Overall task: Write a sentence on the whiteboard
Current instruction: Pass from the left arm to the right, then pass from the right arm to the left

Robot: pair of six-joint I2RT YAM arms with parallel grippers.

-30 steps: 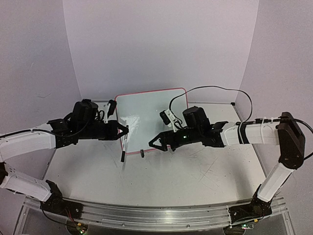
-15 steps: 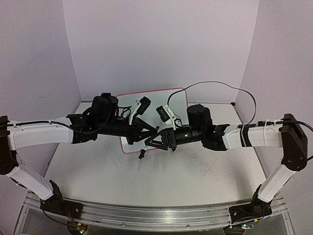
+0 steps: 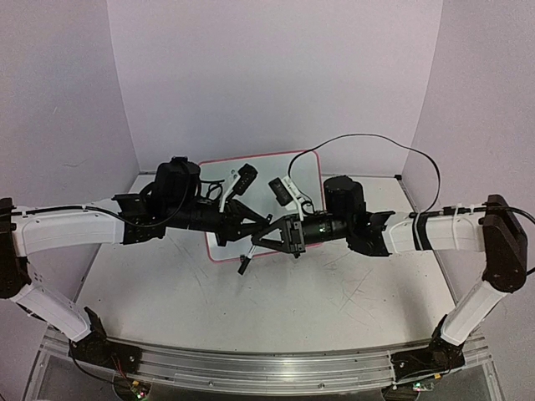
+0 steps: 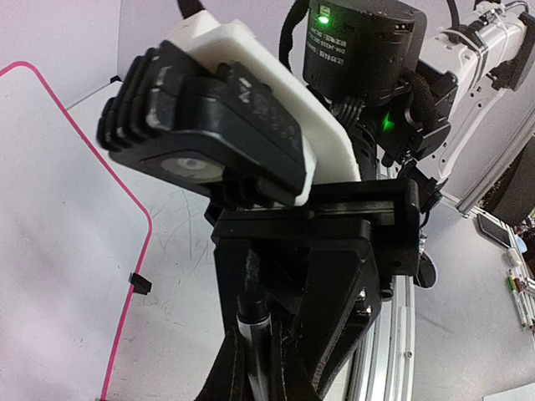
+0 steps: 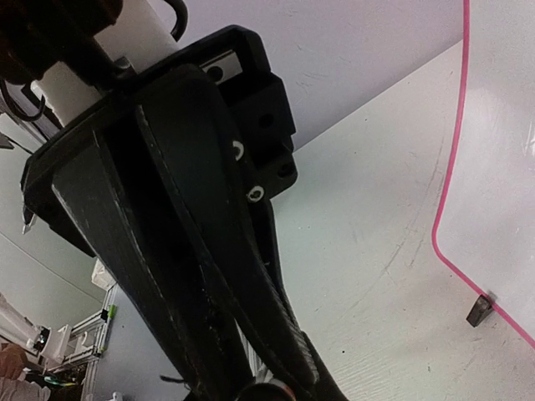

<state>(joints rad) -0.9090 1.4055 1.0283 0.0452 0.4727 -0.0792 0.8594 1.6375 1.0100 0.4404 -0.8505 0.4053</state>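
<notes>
At near table edge, both arm bases sit on rail; table (image 3: 351,292) white, scuffed.
- Mid-table: arms meet tip to tip.
- Marker (image 3: 244,264) hangs tilted in front of whiteboard's lower edge.
- Left gripper (image 3: 253,227) clamped on marker, barrel between its fingers in left wrist view.
- Right gripper (image 3: 259,241) nose-to-nose with left, at marker's upper part; cannot tell whether it pinches marker.
- Whiteboard (image 3: 266,167) upright on table, beyond both grippers, in front of far wall; black clip foot (image 4: 142,284) on pink-framed edge.
</notes>
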